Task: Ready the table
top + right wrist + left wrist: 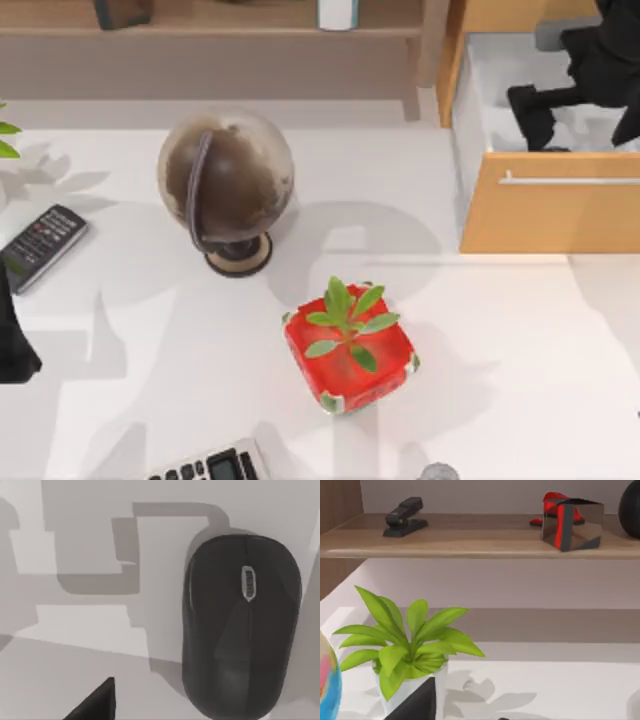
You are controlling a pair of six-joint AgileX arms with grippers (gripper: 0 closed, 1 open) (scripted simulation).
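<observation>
- The right gripper [545, 125] hangs inside the open wooden drawer [545, 205]; whether its fingers are spread cannot be told.
- A black computer mouse [240, 625] lies just beneath it.
- The left arm [15, 345] sits parked at the white table [520, 380]'s left edge.

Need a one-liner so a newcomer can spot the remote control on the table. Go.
Start at the white table in the top view and find the dark globe on its stand. Look from there to the table's left edge: the remote control lies flat there, angled. It is a slim dark bar with rows of small buttons, unlike the pale calculator at the near edge.
</observation>
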